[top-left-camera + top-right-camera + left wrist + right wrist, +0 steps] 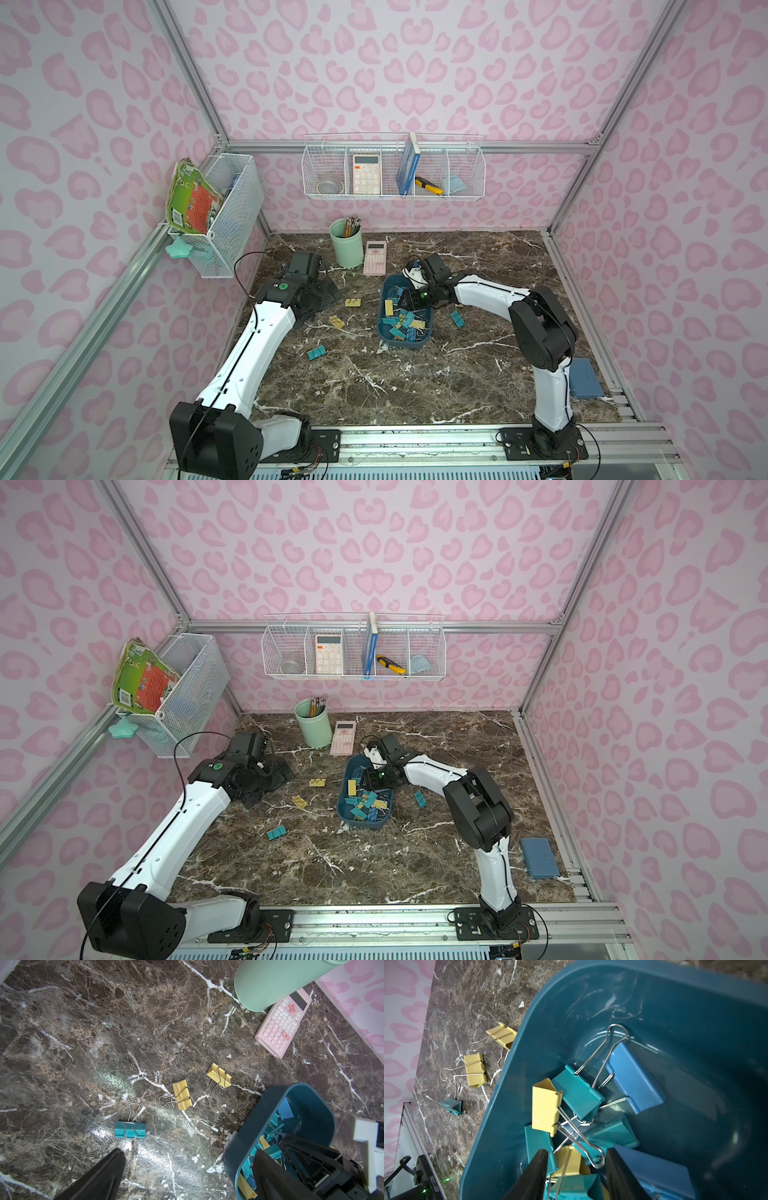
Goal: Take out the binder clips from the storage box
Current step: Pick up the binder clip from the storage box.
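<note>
The dark teal storage box (pixel 384 328) stands mid-table and holds several teal, yellow and blue binder clips (pixel 579 1095). My right gripper (pixel 577 1167) reaches down into the box, its jaws part open above the binder clips (pixel 575 1186) in the pile. My left gripper (pixel 191 1169) hovers left of the box, open wide over bare marble with nothing between its fingers. Two yellow clips (pixel 182 1095) (pixel 219 1075) and a teal clip (pixel 130 1129) lie on the table ahead of it. Another teal clip (pixel 457 318) lies right of the box.
A mint-green pencil cup (pixel 347 245) and a pink calculator (pixel 375 257) stand behind the box. A blue flat case (pixel 586 378) lies at the table's right front edge. White wire baskets (pixel 392 174) (pixel 226 212) hang on the back and left walls.
</note>
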Tool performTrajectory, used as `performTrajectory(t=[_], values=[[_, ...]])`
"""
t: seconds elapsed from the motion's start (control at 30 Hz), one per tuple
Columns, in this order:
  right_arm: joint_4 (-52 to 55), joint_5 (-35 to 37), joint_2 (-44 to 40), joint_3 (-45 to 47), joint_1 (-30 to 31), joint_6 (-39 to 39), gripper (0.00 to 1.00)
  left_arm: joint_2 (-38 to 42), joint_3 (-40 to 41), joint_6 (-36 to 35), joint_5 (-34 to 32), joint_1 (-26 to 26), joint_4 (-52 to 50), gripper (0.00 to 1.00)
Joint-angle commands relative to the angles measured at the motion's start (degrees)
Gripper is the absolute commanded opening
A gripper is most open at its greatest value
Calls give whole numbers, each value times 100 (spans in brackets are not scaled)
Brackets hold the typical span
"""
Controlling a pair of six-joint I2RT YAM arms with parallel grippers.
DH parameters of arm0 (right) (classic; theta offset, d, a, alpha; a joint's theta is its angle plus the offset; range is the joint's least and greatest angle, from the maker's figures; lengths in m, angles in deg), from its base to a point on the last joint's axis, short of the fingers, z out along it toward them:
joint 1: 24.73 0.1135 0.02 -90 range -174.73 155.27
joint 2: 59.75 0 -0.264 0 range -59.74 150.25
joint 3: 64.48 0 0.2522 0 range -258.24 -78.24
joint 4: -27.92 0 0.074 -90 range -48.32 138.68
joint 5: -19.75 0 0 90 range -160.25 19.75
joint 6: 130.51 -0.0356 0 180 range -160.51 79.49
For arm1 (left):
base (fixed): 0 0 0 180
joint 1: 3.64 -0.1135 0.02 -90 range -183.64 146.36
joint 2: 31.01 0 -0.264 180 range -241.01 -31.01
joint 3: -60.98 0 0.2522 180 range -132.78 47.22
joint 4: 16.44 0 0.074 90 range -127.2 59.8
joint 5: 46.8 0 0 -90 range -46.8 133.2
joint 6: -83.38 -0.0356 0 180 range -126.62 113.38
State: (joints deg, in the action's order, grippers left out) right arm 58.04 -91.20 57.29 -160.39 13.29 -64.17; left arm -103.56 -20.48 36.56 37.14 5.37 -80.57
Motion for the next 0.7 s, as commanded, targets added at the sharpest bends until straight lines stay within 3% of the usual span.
performTrajectory(t=[0.0,0.17,0.27,0.4,0.53,0.67], values=[[227,215,69,-125,47,108,50,26,-31,-101,42,-5,1,99],[236,219,110,-143,95,99,51,37,-4,-100,35,-5,3,99],[202,101,114,-135,88,87,26,44,-3,-100,27,-5,-8,99],[62,8,-46,-67,103,2,20,81,18,-99,18,-2,-8,99],[44,-115,-177,-86,92,-70,0,90,32,-99,26,-5,-8,99],[26,-219,-446,-21,39,-168,0,101,13,-99,60,-4,17,99]])
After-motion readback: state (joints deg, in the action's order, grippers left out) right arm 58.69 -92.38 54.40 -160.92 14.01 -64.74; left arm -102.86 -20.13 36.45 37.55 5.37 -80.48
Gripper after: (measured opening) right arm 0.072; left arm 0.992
